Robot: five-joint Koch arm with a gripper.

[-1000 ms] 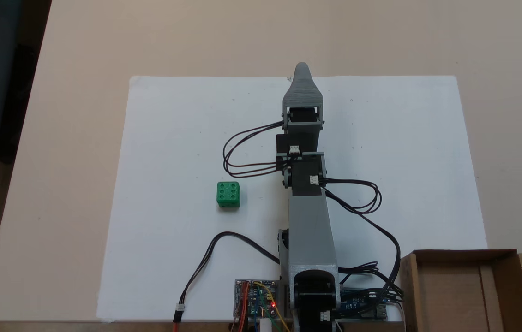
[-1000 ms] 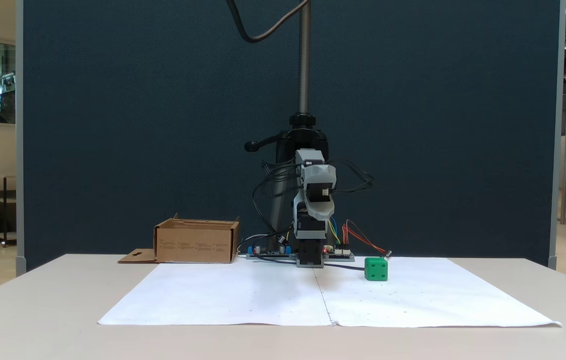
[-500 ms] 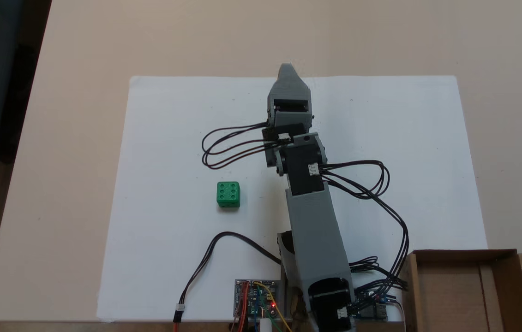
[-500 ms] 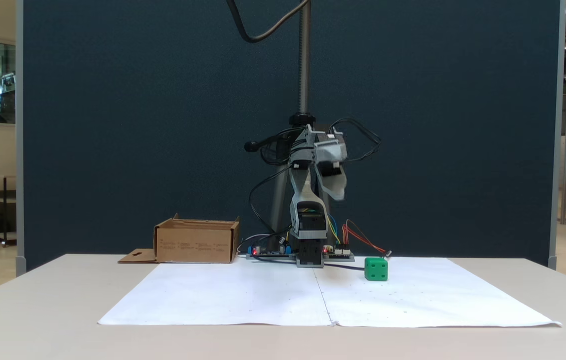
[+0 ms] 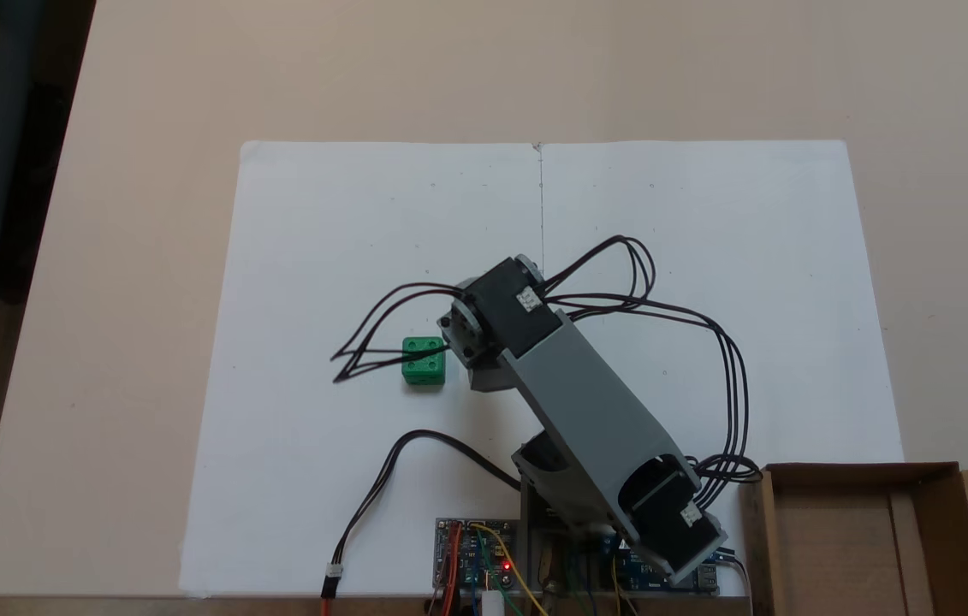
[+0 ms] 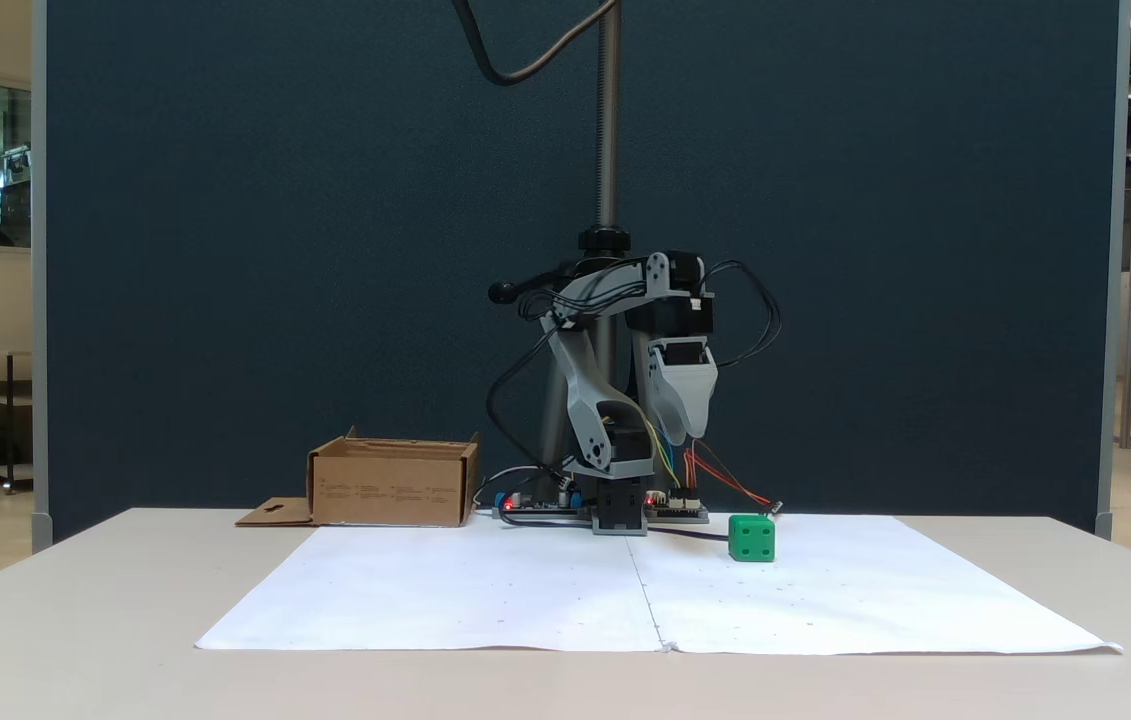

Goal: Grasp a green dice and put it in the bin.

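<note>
The green dice point(image 5: 424, 361) lies on the white paper, left of the arm in the top-down fixed view; from the front the green dice point(image 6: 752, 538) sits right of the arm's base. The gripper point(image 6: 688, 432) hangs pointing down, well above the table, a little left of and higher than the dice. Its broad grey face is turned to the camera and one tip shows, so its jaws hide each other. From above, the wrist motor point(image 5: 501, 318) covers it, just right of the dice. The bin point(image 5: 834, 547), a brown cardboard box, stands empty at the bottom right, and the bin point(image 6: 393, 485) is at the left from the front.
A white paper sheet point(image 5: 364, 222) covers the middle of the beige table point(image 5: 150, 85). Circuit boards point(image 5: 475, 552) and loose black cables point(image 5: 381, 355) lie by the arm's base; one cable loop crosses over the dice. A camera pole point(image 6: 608, 120) and dark partition stand behind.
The arm swung left in the top-down view and folded back. The gripper went from reaching out forward to pointing down beside the dice. The dice and bin stayed put.
</note>
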